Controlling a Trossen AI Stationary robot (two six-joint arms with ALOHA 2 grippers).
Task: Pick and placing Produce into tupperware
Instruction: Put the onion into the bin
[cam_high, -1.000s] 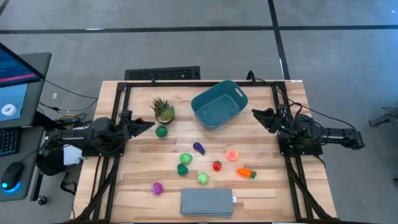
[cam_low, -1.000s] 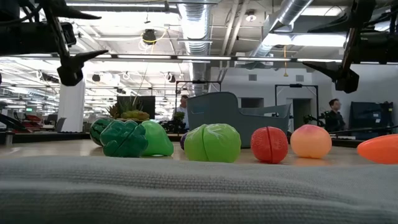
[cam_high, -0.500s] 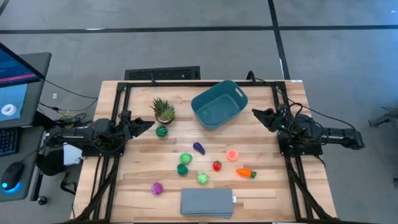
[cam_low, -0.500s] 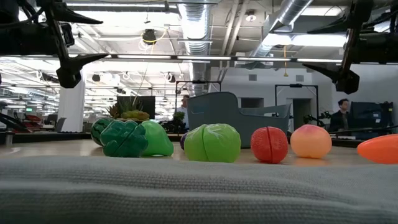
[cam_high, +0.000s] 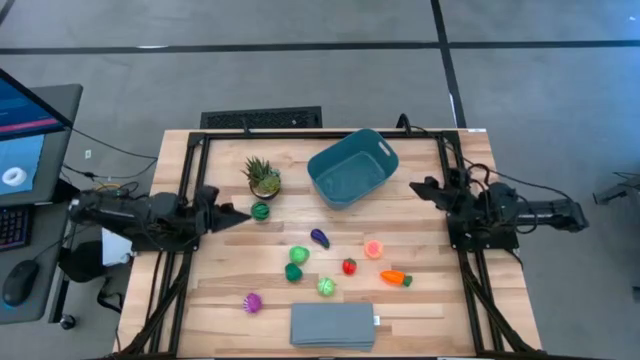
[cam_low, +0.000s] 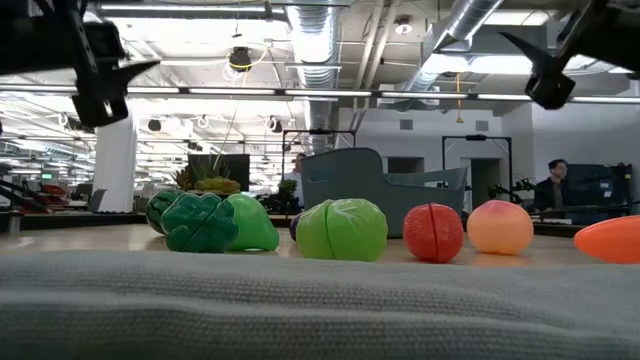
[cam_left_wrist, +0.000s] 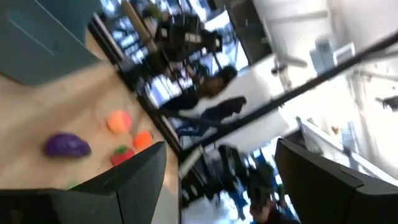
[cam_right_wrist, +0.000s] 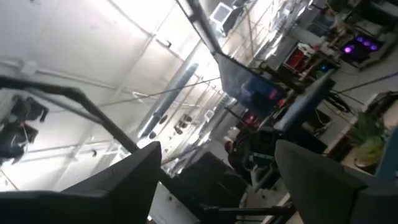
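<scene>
the left gripper (cam_high: 240, 216) has slid forward toward the dark green ball (cam_high: 260, 211). the right gripper (cam_high: 418, 186) has pulled back slightly and tipped up. in the room, a person (cam_low: 553, 185) has walked right.

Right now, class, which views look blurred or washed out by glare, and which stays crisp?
Left wrist view: smeared with motion blur. Right wrist view: glare from ceiling lights. Low view: the grey slab looms soft up close. High view: crisp, the tupperware sharply edged.
</scene>
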